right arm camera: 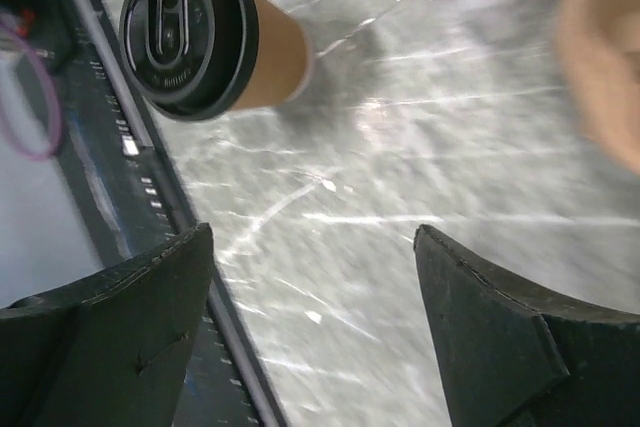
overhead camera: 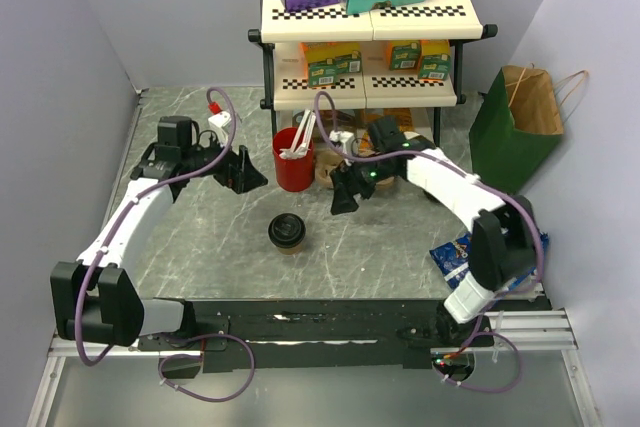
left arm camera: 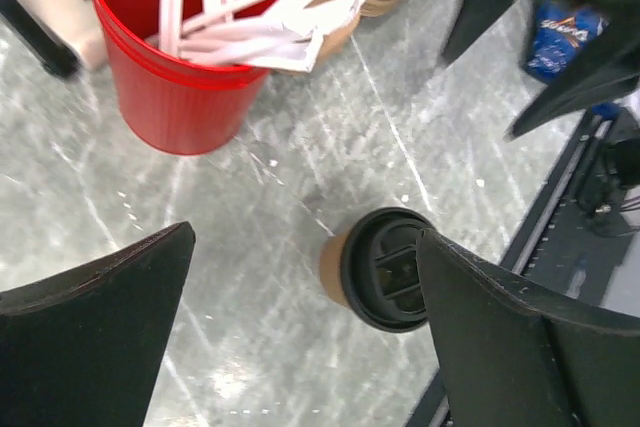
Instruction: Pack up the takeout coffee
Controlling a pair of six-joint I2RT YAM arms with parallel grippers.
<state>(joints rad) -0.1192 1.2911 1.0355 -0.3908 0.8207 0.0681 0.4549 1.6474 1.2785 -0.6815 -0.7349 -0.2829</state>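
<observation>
The takeout coffee [overhead camera: 287, 232], a small brown paper cup with a black lid, stands upright on the grey table in front of the red cup. It also shows in the left wrist view [left arm camera: 378, 267] and the right wrist view [right arm camera: 205, 35]. My left gripper [overhead camera: 244, 171] is open and empty, up and to the left of the coffee, beside the red cup. My right gripper [overhead camera: 345, 195] is open and empty, up and to the right of the coffee. Neither gripper touches the coffee.
A red cup of stirrers [overhead camera: 293, 158] stands behind the coffee, with a tan cardboard cup carrier next to it. A shelf rack [overhead camera: 364, 37] with boxes stands at the back. A green and brown paper bag [overhead camera: 518, 124] stands at the right. A blue packet [overhead camera: 455, 255] lies near the right arm's base.
</observation>
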